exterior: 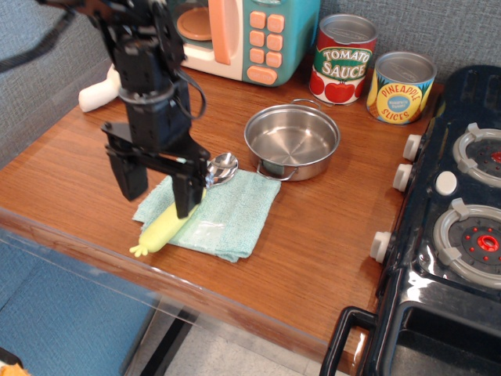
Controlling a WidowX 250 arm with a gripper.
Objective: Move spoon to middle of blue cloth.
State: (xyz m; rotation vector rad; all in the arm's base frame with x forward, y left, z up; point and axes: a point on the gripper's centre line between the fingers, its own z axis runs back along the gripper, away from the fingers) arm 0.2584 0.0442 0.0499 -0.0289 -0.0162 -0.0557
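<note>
Spoon [182, 210] on blue cloth [227, 211], seemingly off-centre

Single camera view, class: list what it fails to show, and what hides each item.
- Pale yellow-green plastic-handled spoon: mid-handle covered by black gripper.
- Light aqua-blue terry cloth: left part behind gripper and spoon.
- White toy mushroom: cap hidden by arm.
- Black toy stove: cut by right edge.

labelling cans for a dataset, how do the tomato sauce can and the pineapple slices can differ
The tomato sauce can has a red and green label; the pineapple slices can has a yellow and blue one. The tomato can is taller and stands left, nearer the toy microwave. Both stand upright against the back wall, open-topped.
</note>
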